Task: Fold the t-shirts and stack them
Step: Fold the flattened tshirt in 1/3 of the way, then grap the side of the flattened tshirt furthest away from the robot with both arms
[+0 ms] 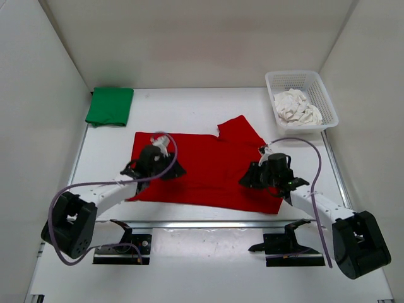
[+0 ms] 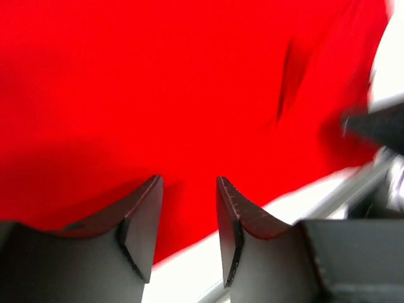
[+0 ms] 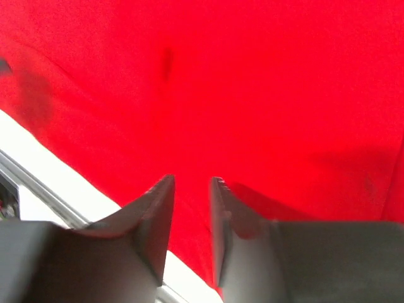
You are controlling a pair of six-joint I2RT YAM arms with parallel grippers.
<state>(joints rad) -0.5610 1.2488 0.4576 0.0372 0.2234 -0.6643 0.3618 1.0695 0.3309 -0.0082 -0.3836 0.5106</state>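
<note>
both left gripper (image 2: 188, 183) and right gripper (image 3: 192, 182) hang slightly parted, empty, above the red t-shirt (image 1: 208, 170) near its front hem (likely to fold it).

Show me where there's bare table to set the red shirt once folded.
Free: the far strip of table between the green t-shirt and the basket, beyond the red t-shirt; a narrower patch left of the red one, nearer than the green. Crowded: the centre, with the left claw and right claw over red cloth, and the near edge.
</note>
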